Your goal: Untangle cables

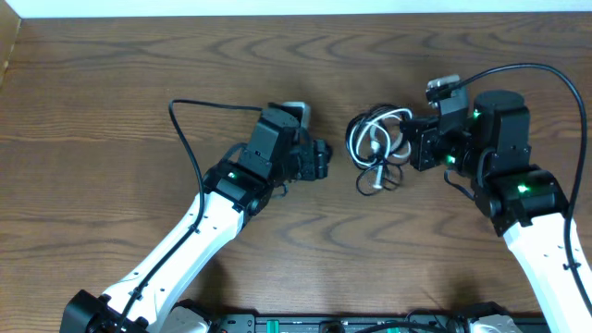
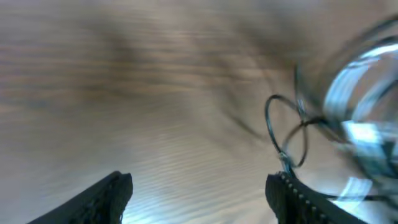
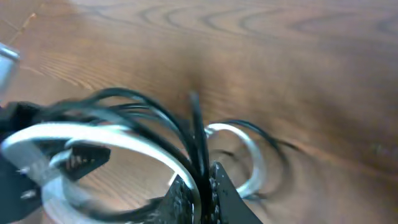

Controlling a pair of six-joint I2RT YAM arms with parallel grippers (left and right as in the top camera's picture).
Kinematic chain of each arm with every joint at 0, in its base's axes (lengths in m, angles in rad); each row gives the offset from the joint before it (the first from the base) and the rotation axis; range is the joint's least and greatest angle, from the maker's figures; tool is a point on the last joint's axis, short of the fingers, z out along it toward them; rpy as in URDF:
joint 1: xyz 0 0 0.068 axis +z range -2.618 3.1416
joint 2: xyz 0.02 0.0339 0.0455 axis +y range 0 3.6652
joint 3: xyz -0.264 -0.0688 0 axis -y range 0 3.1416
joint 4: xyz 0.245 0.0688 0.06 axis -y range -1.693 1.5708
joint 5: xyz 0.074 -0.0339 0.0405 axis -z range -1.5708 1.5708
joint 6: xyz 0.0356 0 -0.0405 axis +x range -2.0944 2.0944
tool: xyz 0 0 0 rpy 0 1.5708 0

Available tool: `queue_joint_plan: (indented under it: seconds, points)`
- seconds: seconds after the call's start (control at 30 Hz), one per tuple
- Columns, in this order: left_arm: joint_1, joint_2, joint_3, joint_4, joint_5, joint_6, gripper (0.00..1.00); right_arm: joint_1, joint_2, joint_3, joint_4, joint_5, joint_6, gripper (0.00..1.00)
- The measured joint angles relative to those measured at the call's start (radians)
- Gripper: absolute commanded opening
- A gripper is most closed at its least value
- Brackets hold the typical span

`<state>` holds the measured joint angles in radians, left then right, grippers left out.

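Table (image 1: 111, 65): brown wood grain, filling the overhead view. Left arm (image 1: 185, 250): white lower link, black head with a green light, entering from 7 o'clock and reaching toward the table's middle. Right arm (image 1: 541, 231): same build, entering from 5 o'clock and bent inward toward 9 o'clock. Left arm cord (image 1: 185, 125): thick, black, looping out toward 11 o'clock of that arm's head. Right arm cord (image 1: 546, 72): thick, black, arching over the arm's head at 12 o'clock. Left gripper (image 1: 322, 159): just beside the bundle at its 9 o'clock, apart from it; in the left wrist view (image 2: 199, 193) fingers (image 2: 112, 190) spread wide with only bare wood between them, holding nothing. Right gripper (image 1: 414, 148): at 3 o'clock of the bundle, touching it; in the right wrist view (image 3: 200, 193) fingers pressed together, pinching a black strand. Cables (image 1: 377, 148): one tangled clump held up in the air by the right gripper just toward 3 o'clock of the table's middle, between the two grippers. White cable (image 3: 124, 140): broad loops within the clump, a plug end at its 6 o'clock edge. Black cable (image 3: 198, 137): thin loops over and around the white, one strand running down into the right gripper; details blurred in both wrist views.
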<state>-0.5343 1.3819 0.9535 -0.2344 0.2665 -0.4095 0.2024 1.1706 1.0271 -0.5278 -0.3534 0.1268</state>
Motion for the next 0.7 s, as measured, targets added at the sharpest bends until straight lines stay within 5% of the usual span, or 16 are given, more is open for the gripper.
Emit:
queue_joint_plan:
  seconds: [0.33, 0.47, 0.7]
  points:
    - [0.000, 0.000, 0.000, 0.059, 0.373, 0.029, 0.73, 0.000, 0.003, -0.001, -0.038, 0.013, 0.003, 0.02]
    - [0.000, 0.000, 0.000, 0.058, 0.397, 0.037, 0.63, 0.000, 0.003, -0.001, -0.038, 0.013, 0.008, 0.01]
    - [0.000, 0.000, 0.000, 0.063, 0.286, 0.004, 0.63, 0.000, 0.003, -0.001, -0.043, 0.009, 0.027, 0.01]
